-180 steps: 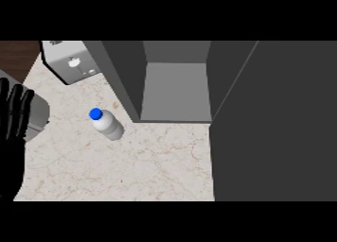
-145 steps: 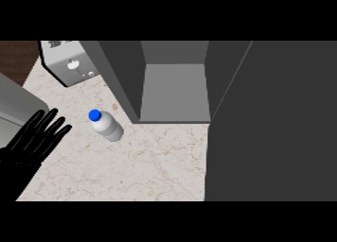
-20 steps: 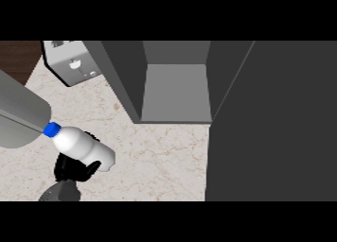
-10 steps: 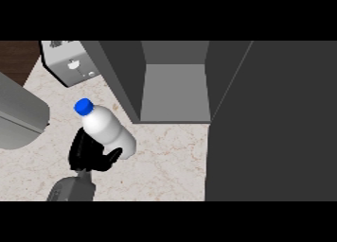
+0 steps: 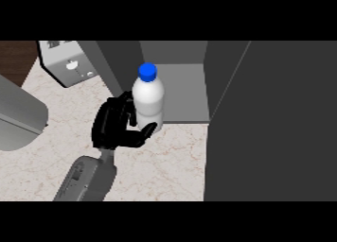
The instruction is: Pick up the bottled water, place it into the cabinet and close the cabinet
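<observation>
Left robot hand point(image 5: 117, 125) clamped on bottled water point(image 5: 148, 97). Bottled water is more upright than 0.5 s ago and has shifted toward 1 o'clock, to the cabinet point(image 5: 180, 92) opening.

Bottled water point(image 5: 148, 98) upright, blue-capped, before open cabinet point(image 5: 185, 101).

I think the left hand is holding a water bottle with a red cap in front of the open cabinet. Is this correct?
Not fully: the cap is blue, not red, as the head view shows. The rest is right: the left hand is curled round the water bottle in front of the open cabinet.
</observation>
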You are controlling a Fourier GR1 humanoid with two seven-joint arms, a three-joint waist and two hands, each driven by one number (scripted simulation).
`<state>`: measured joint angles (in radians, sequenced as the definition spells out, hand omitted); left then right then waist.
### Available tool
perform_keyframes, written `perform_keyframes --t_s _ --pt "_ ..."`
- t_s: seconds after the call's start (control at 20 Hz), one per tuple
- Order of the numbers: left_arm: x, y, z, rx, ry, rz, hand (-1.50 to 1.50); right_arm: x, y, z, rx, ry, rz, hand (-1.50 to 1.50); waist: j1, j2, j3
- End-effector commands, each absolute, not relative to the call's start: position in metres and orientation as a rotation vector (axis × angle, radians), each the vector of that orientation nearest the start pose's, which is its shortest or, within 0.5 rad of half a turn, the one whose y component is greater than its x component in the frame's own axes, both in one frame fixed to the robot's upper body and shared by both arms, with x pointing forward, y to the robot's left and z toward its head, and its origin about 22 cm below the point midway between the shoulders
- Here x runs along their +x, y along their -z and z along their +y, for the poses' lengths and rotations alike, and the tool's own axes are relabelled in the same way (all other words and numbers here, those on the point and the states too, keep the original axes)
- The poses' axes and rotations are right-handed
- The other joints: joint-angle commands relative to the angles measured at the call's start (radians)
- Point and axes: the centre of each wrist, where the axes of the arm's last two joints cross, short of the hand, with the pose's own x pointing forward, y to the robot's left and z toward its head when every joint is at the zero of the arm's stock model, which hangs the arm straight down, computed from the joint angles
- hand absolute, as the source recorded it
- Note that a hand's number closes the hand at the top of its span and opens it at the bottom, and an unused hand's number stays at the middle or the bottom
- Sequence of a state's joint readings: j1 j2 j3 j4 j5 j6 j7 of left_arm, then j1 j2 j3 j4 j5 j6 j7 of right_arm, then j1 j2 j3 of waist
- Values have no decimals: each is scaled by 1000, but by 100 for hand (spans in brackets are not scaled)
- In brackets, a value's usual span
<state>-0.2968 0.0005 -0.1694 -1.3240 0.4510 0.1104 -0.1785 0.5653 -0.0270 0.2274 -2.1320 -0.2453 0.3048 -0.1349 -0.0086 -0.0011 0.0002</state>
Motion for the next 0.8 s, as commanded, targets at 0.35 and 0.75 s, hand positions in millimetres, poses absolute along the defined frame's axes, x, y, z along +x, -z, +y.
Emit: perform_keyframes --t_s 0.35,0.75 --pt "348 -50 92 -227 -67 -1742 150 101 -47 -230 466 -3 -1779 -150 -26 3 0" --pt "369 -83 76 -63 -57 -1772 150 111 -44 -220 492 12 -1770 -150 -41 6 1"
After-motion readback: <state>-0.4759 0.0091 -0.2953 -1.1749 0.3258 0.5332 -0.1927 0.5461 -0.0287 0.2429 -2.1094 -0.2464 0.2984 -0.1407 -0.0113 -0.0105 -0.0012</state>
